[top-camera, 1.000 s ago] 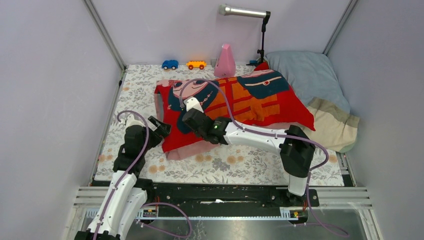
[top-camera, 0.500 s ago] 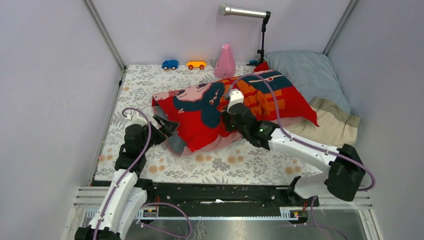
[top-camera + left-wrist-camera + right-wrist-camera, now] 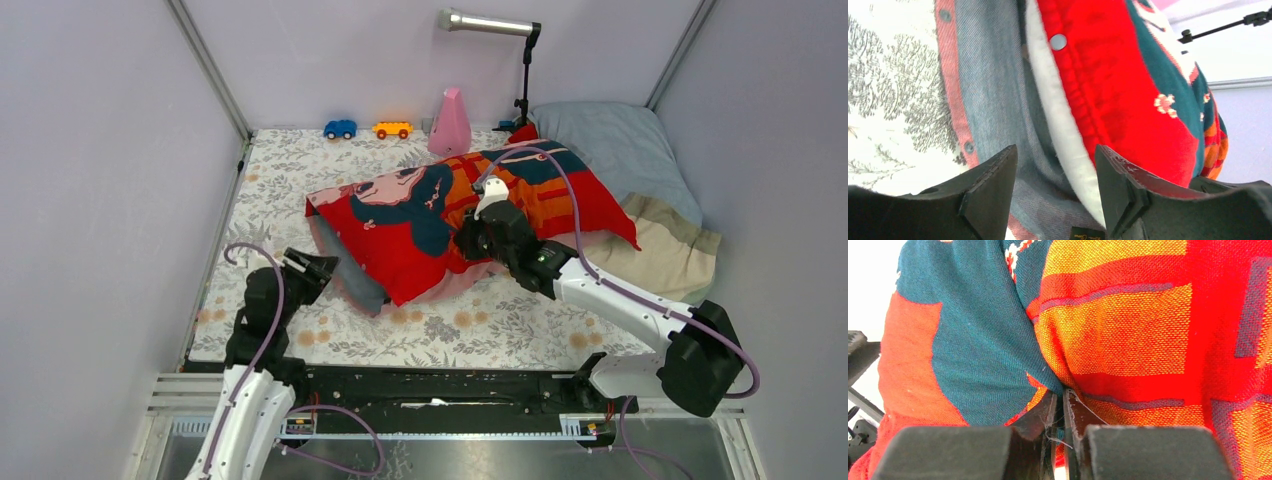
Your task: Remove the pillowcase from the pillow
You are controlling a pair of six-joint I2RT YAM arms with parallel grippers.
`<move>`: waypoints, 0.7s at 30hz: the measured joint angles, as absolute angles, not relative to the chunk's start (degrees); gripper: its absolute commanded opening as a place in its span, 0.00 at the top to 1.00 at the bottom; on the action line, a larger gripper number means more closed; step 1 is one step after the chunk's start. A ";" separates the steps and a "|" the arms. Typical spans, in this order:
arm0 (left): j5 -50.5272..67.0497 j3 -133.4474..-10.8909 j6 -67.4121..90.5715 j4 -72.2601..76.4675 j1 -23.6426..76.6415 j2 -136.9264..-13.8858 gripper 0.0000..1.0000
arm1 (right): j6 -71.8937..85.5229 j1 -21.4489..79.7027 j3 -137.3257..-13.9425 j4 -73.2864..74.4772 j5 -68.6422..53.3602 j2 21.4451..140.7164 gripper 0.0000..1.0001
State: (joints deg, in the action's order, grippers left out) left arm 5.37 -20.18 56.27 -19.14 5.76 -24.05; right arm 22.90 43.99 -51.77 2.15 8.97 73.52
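Note:
The pillowcase (image 3: 400,225), red, orange and teal, lies bunched across the middle of the floral mat. Its open end faces left, with a greyish inner flap (image 3: 993,100) and metal snaps. A white strip of the pillow (image 3: 1058,125) shows inside that opening. My left gripper (image 3: 310,268) sits just left of the opening, and its jaws (image 3: 1055,148) stand apart, with the flap and the pillow's edge seen beyond the gap. My right gripper (image 3: 472,235) is on top of the case near its middle. It is shut (image 3: 1063,397) on a pinched fold of orange and teal pillowcase cloth (image 3: 1128,325).
A grey-blue pillow with a beige end (image 3: 640,170) lies at the back right, touching the pillowcase. A pink cone-shaped object (image 3: 451,122), a blue toy car (image 3: 340,129) and an orange toy car (image 3: 392,129) line the back wall. A microphone stand (image 3: 522,70) rises there.
My right gripper has shut on the pillowcase and pulled it right and up, bunching it. My left gripper has drawn back towards the near left and narrowed its jaws.

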 measured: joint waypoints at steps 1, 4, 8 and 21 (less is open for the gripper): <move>5.34 -19.14 57.56 -19.14 5.72 -23.05 0.38 | 22.96 43.94 -51.77 2.15 8.82 73.52 0.99; 7.38 -14.39 60.69 -15.73 5.65 -23.88 0.26 | 23.00 43.86 -51.77 2.15 8.25 73.49 0.98; 15.33 -7.86 64.49 -4.47 5.61 -32.53 0.14 | 23.05 43.83 -51.77 2.15 7.79 73.47 0.98; 25.85 -14.92 64.20 9.67 5.61 -37.80 0.01 | 23.42 43.42 -51.75 1.91 7.75 71.79 0.96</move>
